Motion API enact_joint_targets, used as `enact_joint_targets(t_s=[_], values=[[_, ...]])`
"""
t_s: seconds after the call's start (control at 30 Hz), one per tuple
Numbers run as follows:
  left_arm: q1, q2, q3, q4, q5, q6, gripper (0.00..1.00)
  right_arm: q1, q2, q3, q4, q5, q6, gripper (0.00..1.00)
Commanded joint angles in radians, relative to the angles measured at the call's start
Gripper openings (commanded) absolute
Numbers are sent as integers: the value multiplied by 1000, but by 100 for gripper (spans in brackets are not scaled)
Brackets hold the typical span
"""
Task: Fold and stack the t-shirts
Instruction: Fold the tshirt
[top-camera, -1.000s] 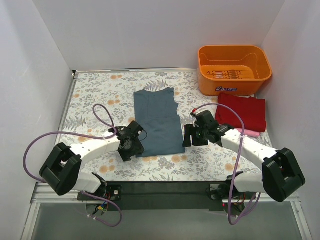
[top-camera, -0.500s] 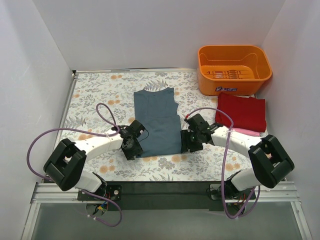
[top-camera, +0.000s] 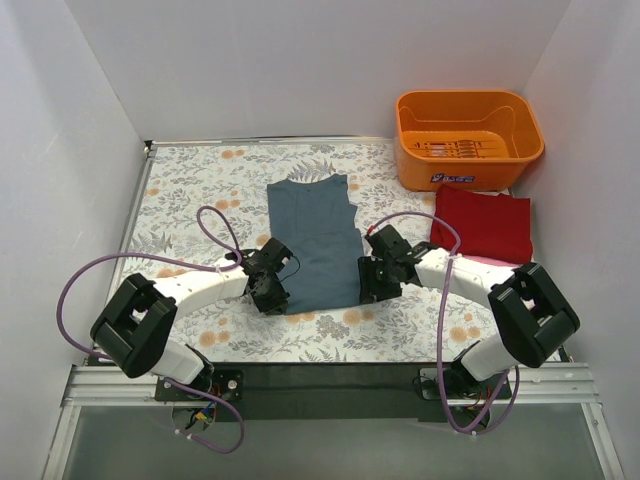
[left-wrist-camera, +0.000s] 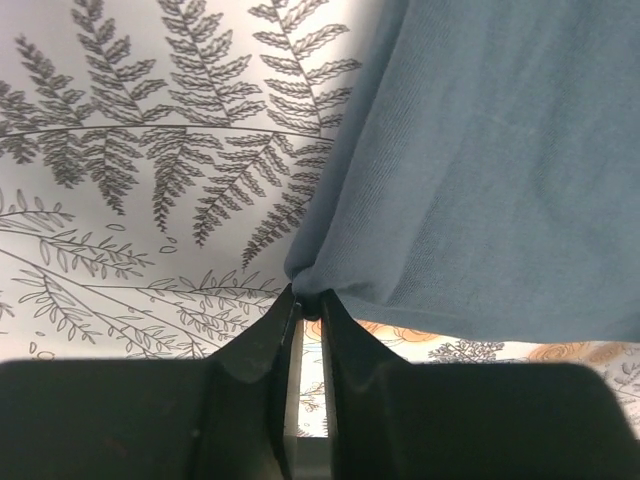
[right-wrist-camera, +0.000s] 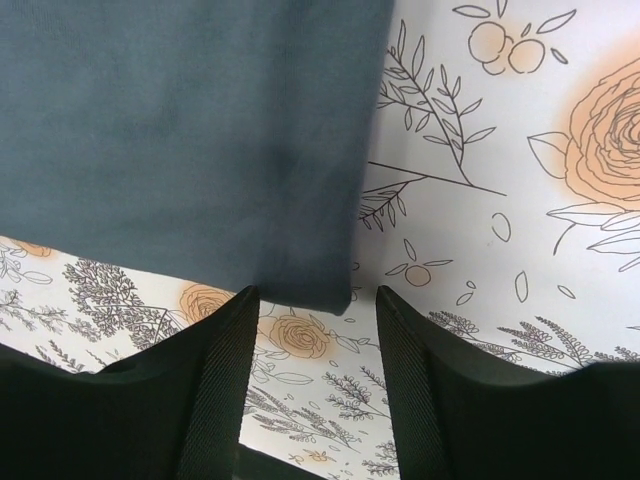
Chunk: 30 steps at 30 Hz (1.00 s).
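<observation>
The slate blue-grey t-shirt (top-camera: 315, 240) lies folded lengthwise on the flowered table. My left gripper (top-camera: 272, 300) is shut on its near left corner, seen pinched between the fingertips in the left wrist view (left-wrist-camera: 308, 298). My right gripper (top-camera: 368, 288) is open at the near right corner; in the right wrist view the corner of the blue-grey t-shirt (right-wrist-camera: 180, 140) sits between the spread fingers (right-wrist-camera: 225, 360) without being gripped. The dark red t-shirt (top-camera: 483, 222) lies folded at the right on top of the pink t-shirt (top-camera: 497, 265), of which only an edge shows.
An orange plastic basket (top-camera: 468, 137) stands at the back right corner. White walls close in the table on the left, back and right. Purple cables loop from both arms over the table.
Both grippers have moved inward to the shirt's near corners. The left one has closed on the left corner; the right one has reached the right corner.
</observation>
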Motion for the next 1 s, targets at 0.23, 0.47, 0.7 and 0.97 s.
enact_joint_targets(t_s=[0.23, 0.47, 0.7, 0.97], values=[[-8, 6, -52, 46, -20, 0, 3, 20, 46, 58, -48, 35, 18, 44], [-7, -8, -56, 42, -21, -7, 2, 20, 83, 58, -57, 33, 18, 40], [-7, -39, -50, 32, -32, -8, 2, 21, 118, 76, -75, 27, 8, 26], [-7, -112, 48, -87, -73, 41, 0, 20, 56, 159, -176, 93, -77, 1]])
